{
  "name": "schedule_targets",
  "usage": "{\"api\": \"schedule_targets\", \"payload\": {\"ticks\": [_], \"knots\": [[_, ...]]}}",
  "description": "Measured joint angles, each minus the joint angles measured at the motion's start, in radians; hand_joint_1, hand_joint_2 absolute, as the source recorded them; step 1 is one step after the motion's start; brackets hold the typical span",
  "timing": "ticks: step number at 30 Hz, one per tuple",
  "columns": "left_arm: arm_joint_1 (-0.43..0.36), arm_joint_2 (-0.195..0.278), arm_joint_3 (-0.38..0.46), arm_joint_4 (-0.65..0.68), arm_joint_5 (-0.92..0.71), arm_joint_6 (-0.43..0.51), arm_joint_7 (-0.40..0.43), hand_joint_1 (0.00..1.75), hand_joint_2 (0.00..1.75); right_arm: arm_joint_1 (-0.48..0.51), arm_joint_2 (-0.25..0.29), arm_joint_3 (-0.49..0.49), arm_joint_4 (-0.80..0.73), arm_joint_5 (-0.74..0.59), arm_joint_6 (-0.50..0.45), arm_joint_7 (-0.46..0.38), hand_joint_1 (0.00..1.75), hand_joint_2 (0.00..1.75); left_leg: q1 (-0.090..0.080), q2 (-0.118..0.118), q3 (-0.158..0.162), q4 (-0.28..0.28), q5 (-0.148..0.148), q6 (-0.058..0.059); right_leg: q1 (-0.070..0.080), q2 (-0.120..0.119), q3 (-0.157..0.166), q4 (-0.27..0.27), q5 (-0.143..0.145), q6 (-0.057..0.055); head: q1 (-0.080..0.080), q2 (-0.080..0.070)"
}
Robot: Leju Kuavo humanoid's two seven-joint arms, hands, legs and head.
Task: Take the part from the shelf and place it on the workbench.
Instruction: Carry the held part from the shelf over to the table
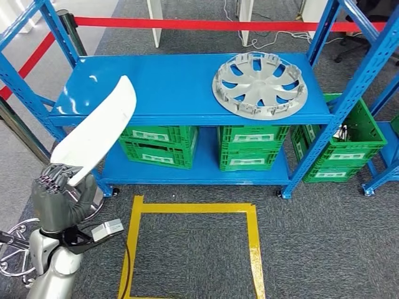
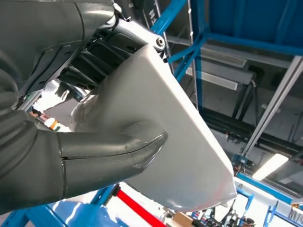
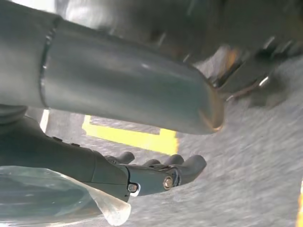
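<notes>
Before blue metal shelf, my left hand grips white curved plastic panel; I keep grip firm, turning slowly; right hand spread.

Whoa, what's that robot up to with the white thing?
The robot's left hand holds a white curved part, lifted off the blue shelf in front of it. A silver wheel cover lies on the shelf's top level, with green crates on the level below. Its right hand hangs over the grey carpet with fingers apart, holding nothing. The part has not yet been set down anywhere.
</notes>
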Motion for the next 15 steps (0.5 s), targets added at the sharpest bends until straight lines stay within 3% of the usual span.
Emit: {"api": "schedule_targets", "payload": {"ticks": [2, 4, 5, 6, 7, 9, 10, 12, 13, 15], "knots": [[0.004, 0.0, 0.0, 0.0, 0.001, 0.0, 0.001, 1.75, 1.75, 0.006, 0.006, -0.01, 0.01, -0.019, -0.014, -0.007, 0.0, 0.0, 0.003, -0.001, -0.019, 0.05, -0.058, -0.012, -0.004, -0.003, -0.014, -0.004, 0.01, -0.013, -0.013, 0.0], [0.009, -0.001, -0.001, 0.002, 0.005, 0.0, 0.001, 1.75, 1.75, 0.011, 0.012, -0.025, 0.023, -0.047, -0.021, -0.019, 0.0, 0.0, 0.009, -0.001, -0.043, 0.169, -0.157, -0.022, -0.002, -0.007, -0.032, 0.001, 0.021, -0.029, -0.031, 0.0], [0.011, -0.001, -0.002, 0.003, 0.008, 0.0, 0.001, 1.75, 1.75, 0.012, 0.014, -0.035, 0.03, -0.062, -0.023, -0.026, 0.0, 0.0, 0.01, -0.001, -0.05, 0.231, -0.188, -0.024, 0.0, -0.008, -0.045, 0.004, 0.028, -0.034, -0.039, 0.0], [0.013, -0.001, -0.003, 0.005, 0.011, 0.0, 0.001, 1.75, 1.75, 0.013, 0.017, -0.046, 0.037, -0.075, -0.025, -0.032, 0.0, 0.0, 0.011, -0.001, -0.05, 0.275, -0.194, -0.025, 0.001, -0.009, -0.059, 0.008, 0.037, -0.036, -0.048, 0.0], [0.013, -0.001, -0.006, 0.007, 0.013, 0.0, 0.001, 1.75, 1.75, 0.013, 0.018, -0.056, 0.044, -0.083, -0.028, -0.036, 0.0, 0.0, 0.011, -0.001, -0.038, 0.292, -0.175, -0.024, 0.002, -0.01, -0.075, 0.012, 0.047, -0.036, -0.056, 0.0], [0.009, -0.001, -0.014, 0.008, 0.014, 0.0, 0.001, 1.75, 1.75, 0.012, 0.021, -0.071, 0.057, -0.093, -0.031, -0.039, 0.0, 0.0, 0.01, -0.001, 0.027, 0.233, -0.111, -0.014, 0.005, -0.01, -0.104, 0.019, 0.065, -0.036, -0.069, 0.0], [0.005, -0.001, -0.019, 0.008, 0.013, 0.0, 0.001, 1.75, 1.75, 0.012, 0.023, -0.076, 0.062, -0.095, -0.032, -0.04, 0.0, 0.0, 0.008, -0.001, 0.078, 0.164, -0.101, -0.005, 0.008, -0.01, -0.115, 0.022, 0.073, -0.034, -0.072, 0.0], [-0.005, -0.001, -0.027, 0.008, 0.012, 0.0, 0.001, 1.75, 1.75, 0.011, 0.026, -0.084, 0.071, -0.096, -0.033, -0.042, 0.0, 0.0, 0.003, -0.002, 0.168, 0.025, -0.121, 0.007, 0.01, -0.01, -0.127, 0.022, 0.092, -0.027, -0.074, 0.0], [-0.01, -0.001, -0.03, 0.008, 0.011, 0.0, 0.001, 1.75, 1.75, 0.01, 0.027, -0.088, 0.075, -0.095, -0.033, -0.042, 0.0, 0.0, -0.001, -0.002, 0.19, -0.017, -0.134, 0.01, 0.009, -0.01, -0.132, 0.02, 0.103, -0.02, -0.074, 0.0], [-0.014, -0.002, -0.036, 0.008, 0.011, 0.0, 0.002, 1.75, 1.75, 0.011, 0.029, -0.092, 0.082, -0.09, -0.035, -0.039, 0.0, 0.0, -0.001, 0.0, 0.187, -0.042, -0.126, 0.015, 0.006, -0.008, -0.143, 0.015, 0.118, -0.005, -0.079, 0.0]]}}
